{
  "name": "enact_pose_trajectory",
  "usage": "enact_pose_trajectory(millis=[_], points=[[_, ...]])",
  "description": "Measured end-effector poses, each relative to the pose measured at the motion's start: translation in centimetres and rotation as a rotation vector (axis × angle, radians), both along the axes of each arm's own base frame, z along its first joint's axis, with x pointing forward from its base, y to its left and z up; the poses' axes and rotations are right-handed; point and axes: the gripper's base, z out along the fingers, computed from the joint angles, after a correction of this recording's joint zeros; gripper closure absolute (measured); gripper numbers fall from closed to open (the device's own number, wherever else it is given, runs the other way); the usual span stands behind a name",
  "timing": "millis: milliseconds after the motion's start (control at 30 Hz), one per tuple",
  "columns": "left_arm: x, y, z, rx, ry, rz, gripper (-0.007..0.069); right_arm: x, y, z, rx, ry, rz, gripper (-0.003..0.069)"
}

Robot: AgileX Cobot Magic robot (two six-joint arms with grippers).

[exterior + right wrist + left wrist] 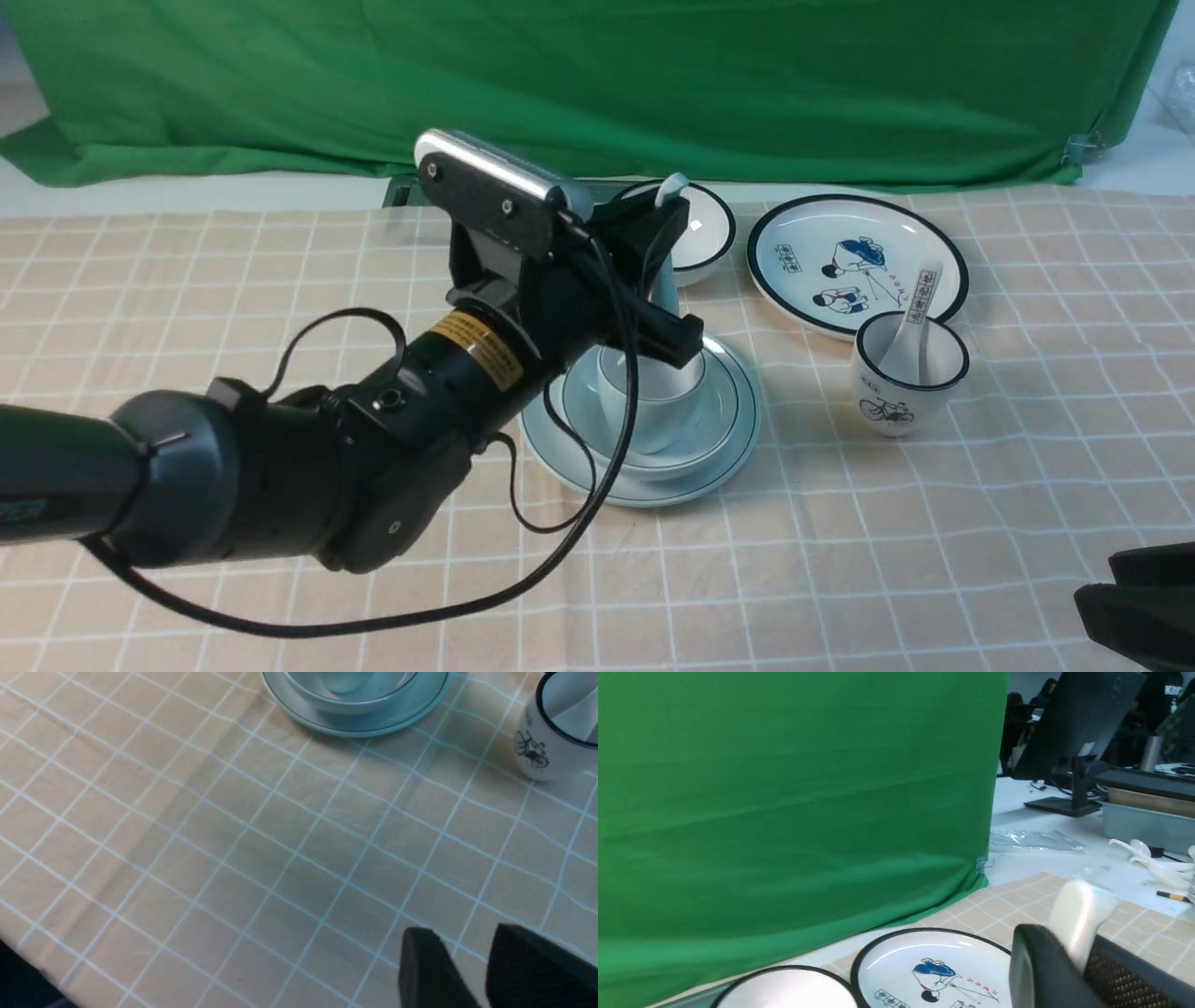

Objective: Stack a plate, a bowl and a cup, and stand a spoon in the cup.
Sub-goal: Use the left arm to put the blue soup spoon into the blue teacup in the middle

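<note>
One spoon, glossy ceramic so prob. slick, stiff, brittle, sits clamped mid-handle in left end effector over cup, which is in bowl on plate on tabletop. Right end effector: jaws apart, empty.

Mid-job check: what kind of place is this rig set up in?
Probably a recording bench in an office or lab: a green backdrop cloth hangs behind the checked tablecloth, and the left wrist view shows a monitor on a white desk beyond it.

Beside the plate, the bicycle cup stands clear.
</note>
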Motion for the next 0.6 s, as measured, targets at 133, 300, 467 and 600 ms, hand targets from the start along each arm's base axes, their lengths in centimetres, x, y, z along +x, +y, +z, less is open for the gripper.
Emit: enact_pose_trajectory(millis=[133,300,467,600], points=[[0.6,-0.3,-1.2,0.007,0.031,-0.003,0.0587,0.0,0.0,0.0,0.000,0.000,0.000,0.0421],[1.0,-0.6,-3.5,0.049,0.071,-0.009,0.0573,0.0,0.0,0.0,0.000,0.001,-0.001,0.0421],[1.1,-0.7,-4.9,0.076,0.087,-0.007,0.0469,0.0,0.0,0.0,0.000,0.001,-0.001,0.0421],[1.1,-0.7,-4.3,0.059,0.065,-0.008,0.0330,0.0,0.0,0.0,0.002,0.005,0.000,0.0421]])
